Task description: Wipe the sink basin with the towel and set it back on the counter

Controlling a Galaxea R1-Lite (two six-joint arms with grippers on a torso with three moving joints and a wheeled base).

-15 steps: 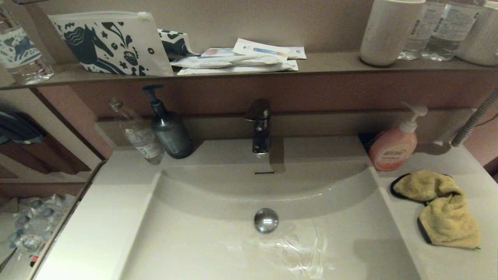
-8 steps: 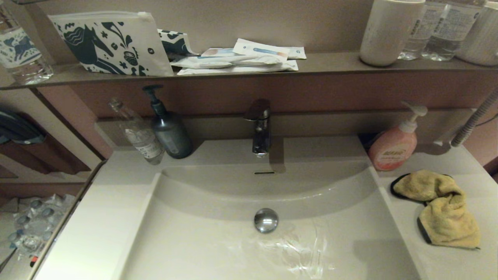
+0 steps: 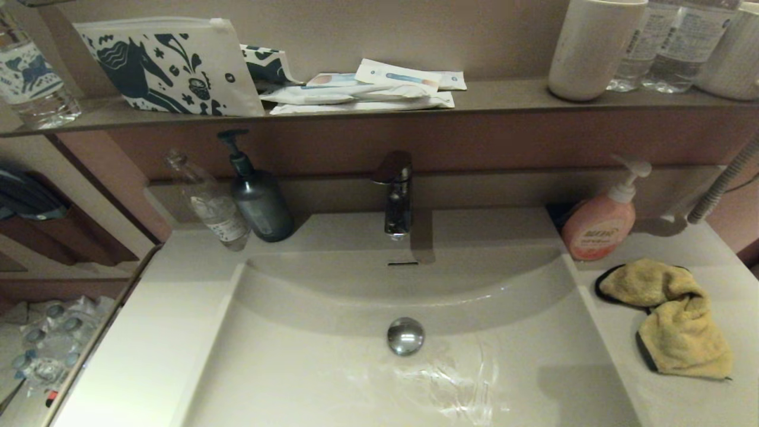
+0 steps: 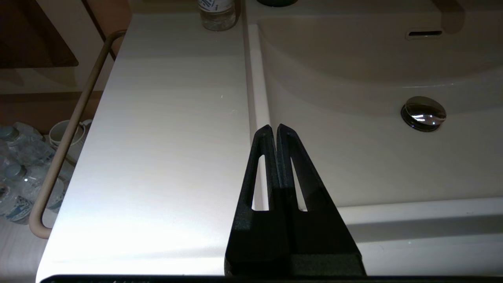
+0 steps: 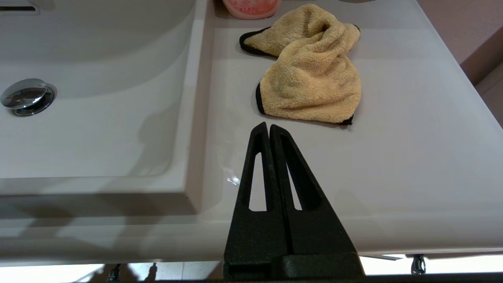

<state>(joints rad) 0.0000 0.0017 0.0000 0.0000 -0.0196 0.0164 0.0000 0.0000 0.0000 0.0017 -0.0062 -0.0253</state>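
On glossy counter [image 3: 699, 403], crumpled fluffy towel [image 3: 670, 317]

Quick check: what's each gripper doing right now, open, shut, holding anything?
Left gripper: shut, empty, over the counter edge.
Right gripper: shut, empty, short of the towel.

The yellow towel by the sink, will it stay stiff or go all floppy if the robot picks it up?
Probably floppy: the towel lies crumpled and folded over itself on the counter. It looks fluffy, so likely light and easy to pinch, not slippery. Loose ends would likely dangle.
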